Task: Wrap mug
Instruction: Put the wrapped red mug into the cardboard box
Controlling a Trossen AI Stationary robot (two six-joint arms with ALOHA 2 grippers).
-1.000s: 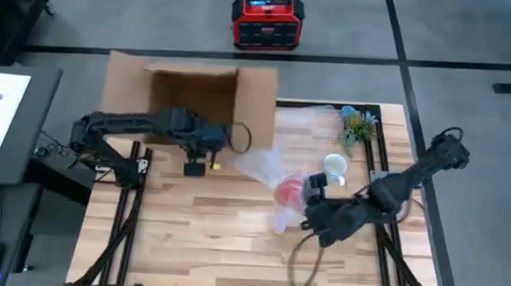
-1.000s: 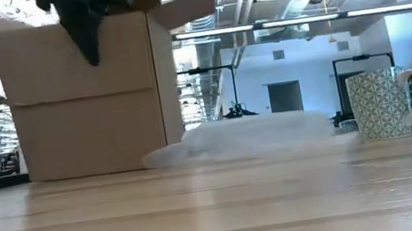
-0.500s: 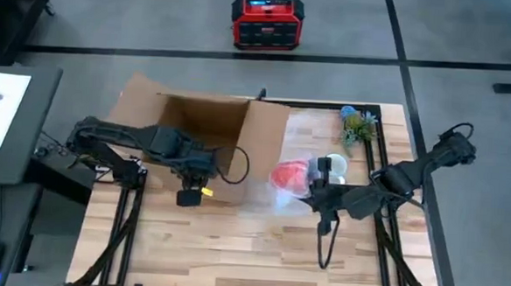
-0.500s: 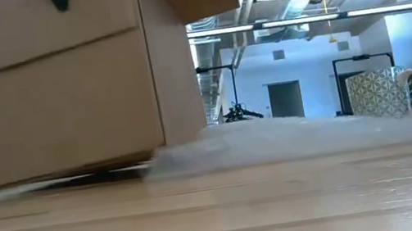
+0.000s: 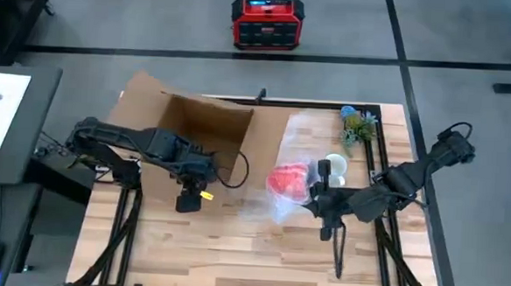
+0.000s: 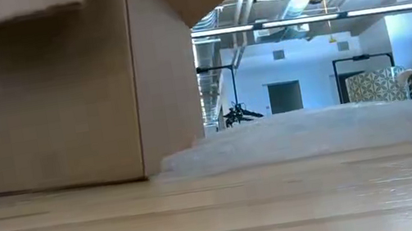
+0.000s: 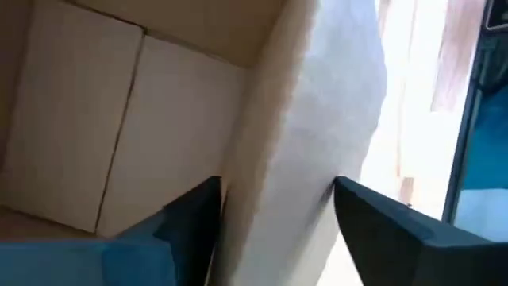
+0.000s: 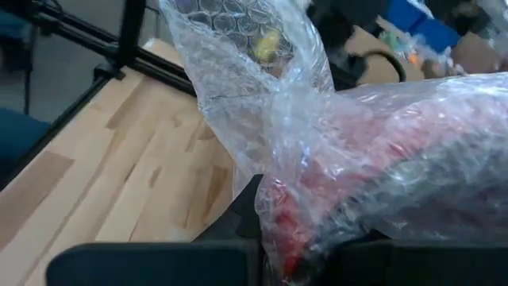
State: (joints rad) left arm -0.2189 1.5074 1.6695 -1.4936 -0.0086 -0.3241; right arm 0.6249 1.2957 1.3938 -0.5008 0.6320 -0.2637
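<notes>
Our left gripper [image 5: 188, 201], fingers pinching a wall of the box [image 5: 199, 127], has turned and dragged it toward the worktop's [image 5: 215, 246] middle. Our right gripper [image 5: 316, 192], fingers clamped on the red mug [image 5: 289, 180], has kept it in about the same spot. The mug sits bundled in clear bubble wrap [image 8: 262, 95], held above the worktop beside a white mug [image 5: 336, 166].

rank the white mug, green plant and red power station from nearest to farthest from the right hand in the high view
From the right hand, which holds a bubble-wrapped red item:
1. White mug, right beside the hand, toward the table's far side.
2. Green plant, at the far right corner.
3. Red power station, on the floor beyond the table.
</notes>
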